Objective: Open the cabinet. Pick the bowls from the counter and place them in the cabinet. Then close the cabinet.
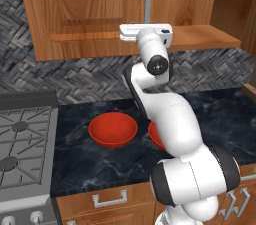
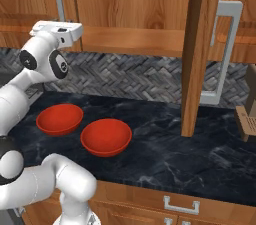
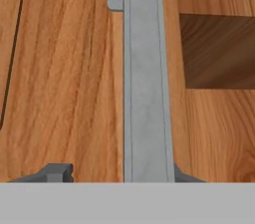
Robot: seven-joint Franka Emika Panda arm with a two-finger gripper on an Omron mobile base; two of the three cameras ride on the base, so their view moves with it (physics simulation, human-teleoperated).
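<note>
Gripper sits up at the silver handle of the cabinet, fingers either side; gripping or not, I cannot tell. Bowls rest below the cabinet on the counter.

My end effector faces the cabinet at close range, its two dark fingertips rising on either side of the silver bar handle, which runs straight up the warm brown door. To the handle's right, a dark opening shows a wooden shelf inside.
</note>
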